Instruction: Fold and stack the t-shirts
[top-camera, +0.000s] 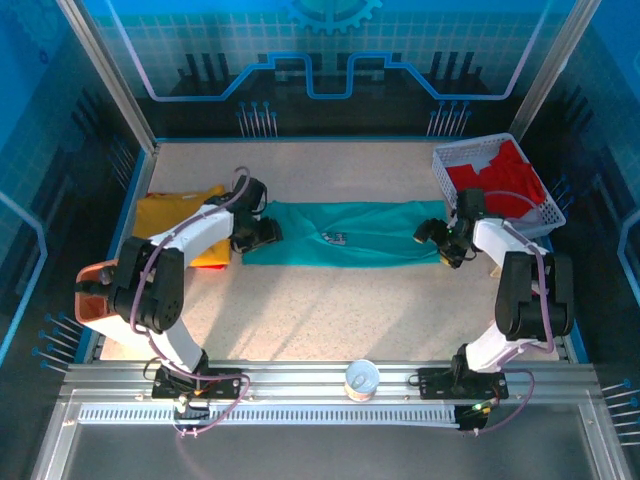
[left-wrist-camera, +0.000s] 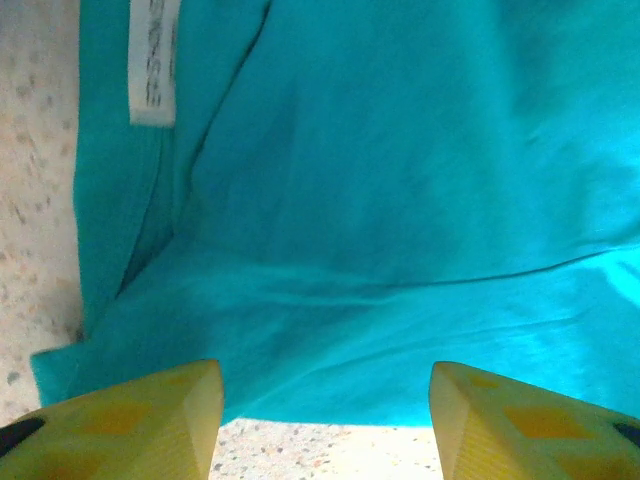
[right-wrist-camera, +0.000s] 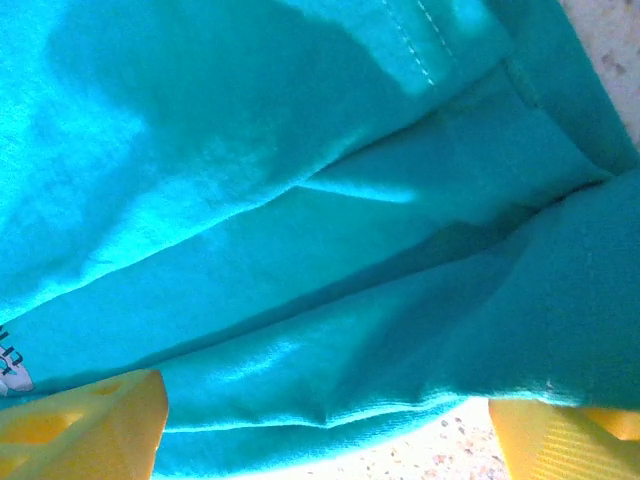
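The teal-green t-shirt (top-camera: 345, 232) lies flat on the speckled table (top-camera: 330, 310), folded into a long band whose long axis runs straight from the left claw (top-camera: 262, 232) to the right claw (top-camera: 437, 240). One claw sits at each end, and the shirt's small chest print (top-camera: 335, 238) lies about midway between them.

From the left wrist, the left claw (left-wrist-camera: 325, 385) stands released. Its yellow fingers (left-wrist-camera: 150, 415) are spread with bare table between them, the cloth's edge is just ahead of the tips, and a white label (left-wrist-camera: 153, 60) shows further on.

From the right wrist, the right claw (right-wrist-camera: 325, 395) is also released. Its fingers (right-wrist-camera: 90, 420) are wide apart on either side of the layered edge of the cloth and are not pinching it.

The mustard-yellow t-shirt (top-camera: 180, 215) lies just outside the left claw, on the side away from the teal one. The red t-shirt (top-camera: 500, 180) is heaped in a white mesh basket (top-camera: 450, 158) beyond and outside the right claw.
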